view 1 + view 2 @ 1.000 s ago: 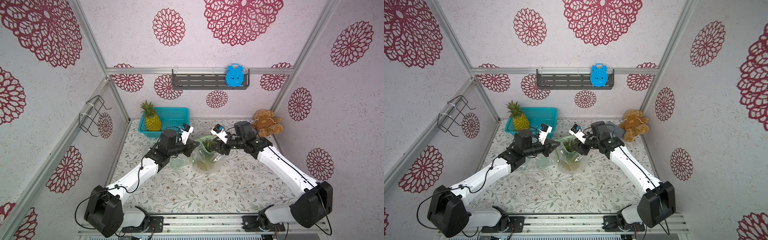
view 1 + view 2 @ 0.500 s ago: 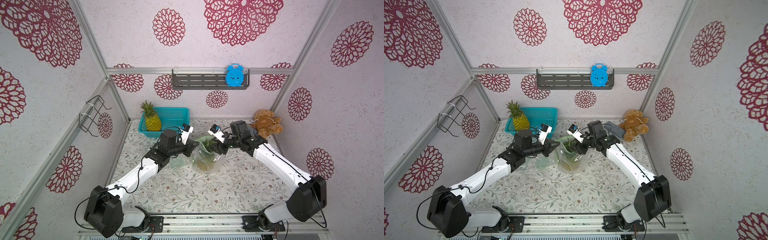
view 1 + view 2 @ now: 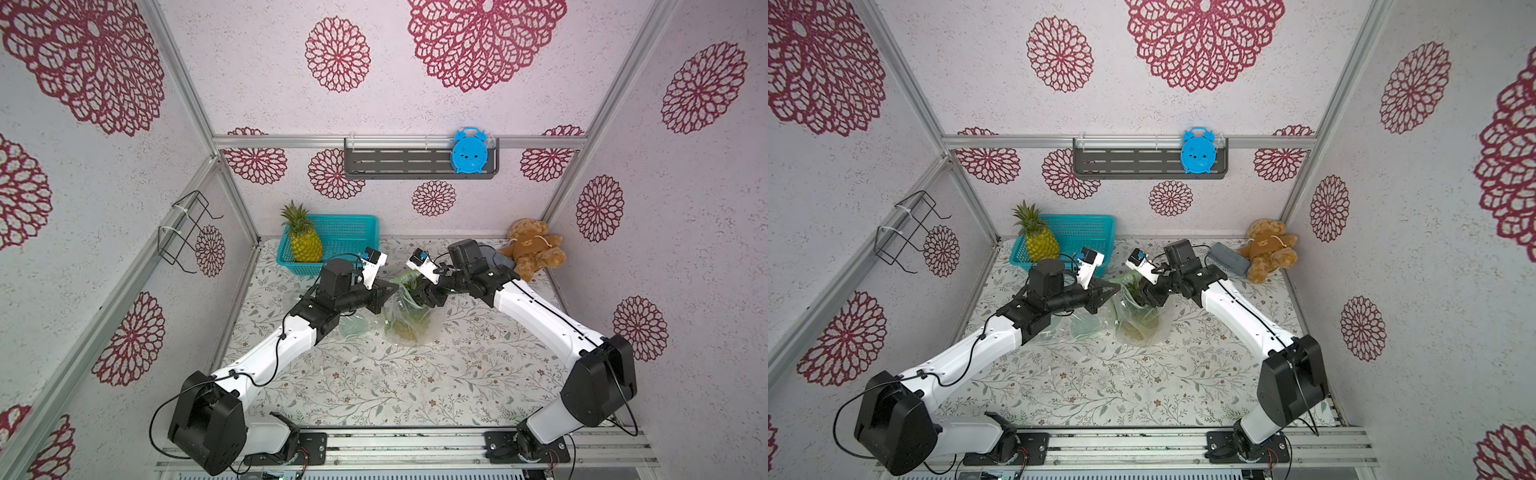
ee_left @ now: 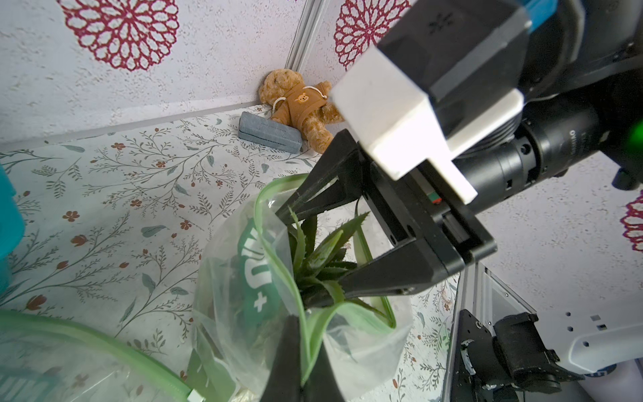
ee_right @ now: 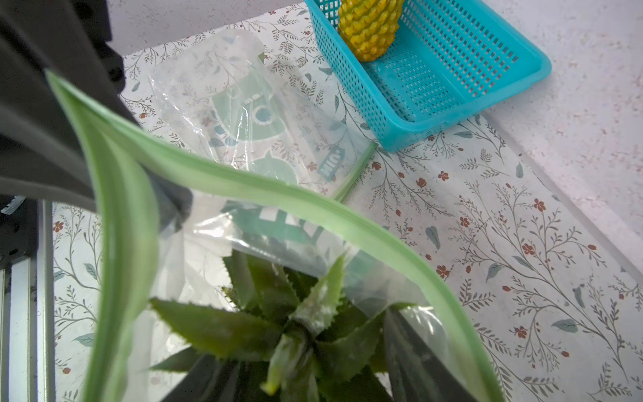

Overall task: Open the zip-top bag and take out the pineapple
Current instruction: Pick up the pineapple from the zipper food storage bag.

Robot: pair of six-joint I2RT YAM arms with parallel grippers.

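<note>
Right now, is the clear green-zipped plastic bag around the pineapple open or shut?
Open: its green zip gapes around the pineapple's spiky leaves.

Open mouth of the zip-top bag point(image 5: 243, 184), with its green zip rim spread in a loop around the spiky crown of the pineapple point(image 5: 295, 323) inside. The right gripper point(image 5: 306, 365) has its dark fingers apart, one on either side of the crown, within the loop. The left gripper point(image 5: 167, 205) meets the rim at its left end. Farther left, an empty clear bag point(image 5: 243, 111) lies flat on the floral table point(image 5: 487, 243). At far left, a teal basket point(image 5: 469, 80) holds a second pineapple point(image 5: 368, 31).
</note>
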